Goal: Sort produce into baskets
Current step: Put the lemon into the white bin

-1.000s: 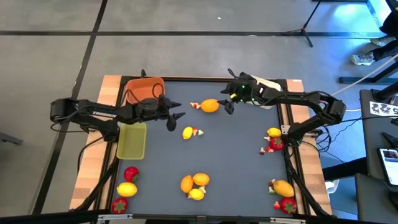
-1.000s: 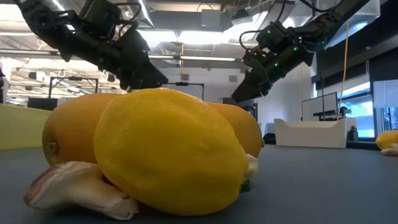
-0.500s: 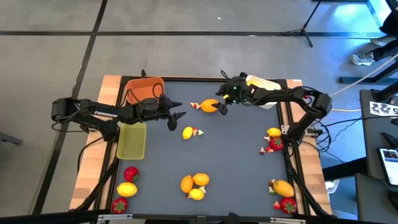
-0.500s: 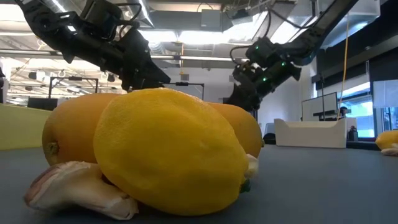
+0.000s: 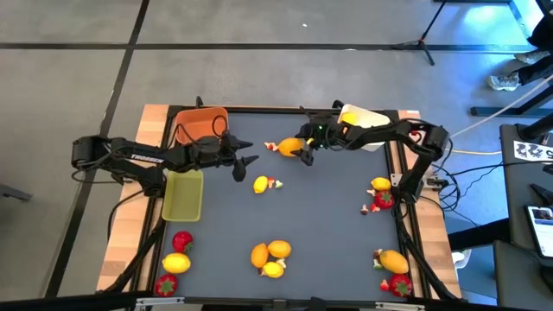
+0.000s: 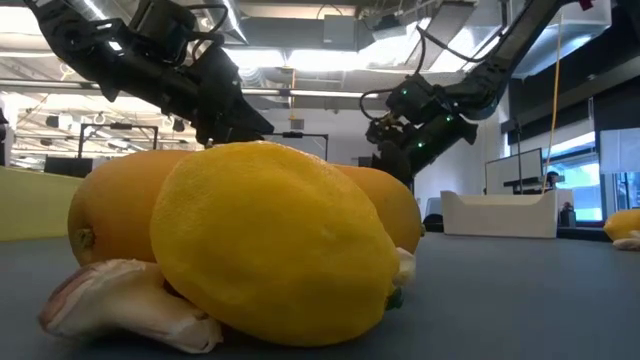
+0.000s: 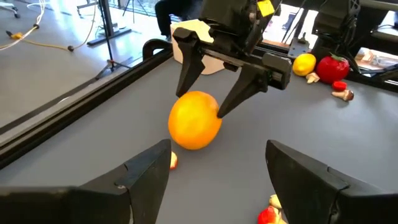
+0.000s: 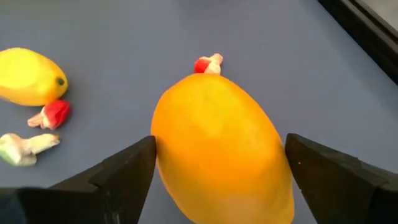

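Reaching leftward since a second ago, the right gripper (image 5: 304, 148) now straddles the orange fruit (image 5: 291, 146) at upper centre of the tabletop (image 5: 328, 216) — fingers spread wide, nothing clamped. Best to centre before closing — round fruit squirts sideways.

Looks like a robotics lab or workshop: bare concrete floor (image 5: 259, 69), tripod stand (image 5: 428, 39) beyond the worktop's (image 5: 320, 216) far right corner, exposed ceiling ducts (image 6: 300, 75), loose cables (image 5: 505, 104).

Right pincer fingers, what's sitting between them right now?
A round orange citrus fruit sits between the open fingers of the right pincer, resting on the table; the right wrist and left wrist views show it.
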### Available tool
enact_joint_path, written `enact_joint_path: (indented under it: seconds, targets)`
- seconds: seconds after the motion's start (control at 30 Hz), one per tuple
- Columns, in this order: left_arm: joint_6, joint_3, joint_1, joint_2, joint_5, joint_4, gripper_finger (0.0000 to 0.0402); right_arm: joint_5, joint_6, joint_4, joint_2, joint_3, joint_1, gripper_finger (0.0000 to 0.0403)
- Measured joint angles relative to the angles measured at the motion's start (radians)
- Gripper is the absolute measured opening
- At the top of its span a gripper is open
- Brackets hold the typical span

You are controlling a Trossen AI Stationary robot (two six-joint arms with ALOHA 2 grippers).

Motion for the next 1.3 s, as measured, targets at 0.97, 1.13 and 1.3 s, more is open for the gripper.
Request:
enact_joint_path:
  seconds: [0.97, 1.13, 1.3]
  targets:
    - [-0.044, 0.0, -0.002, 0.0, 0.084, -0.004, 0.0257, -0.011, 0.054, 0.026, 0.02, -0.003, -0.001, 0.0397]
    - [-0.045, 0.0, -0.002, 0.0, 0.085, -0.004, 0.0257, -0.01, 0.046, 0.031, 0.027, -0.003, 0.002, 0.0386]
    - [-0.045, 0.0, -0.002, 0.0, 0.086, -0.004, 0.0257, 0.005, 0.017, 0.057, 0.064, 0.001, 0.02, 0.0376]
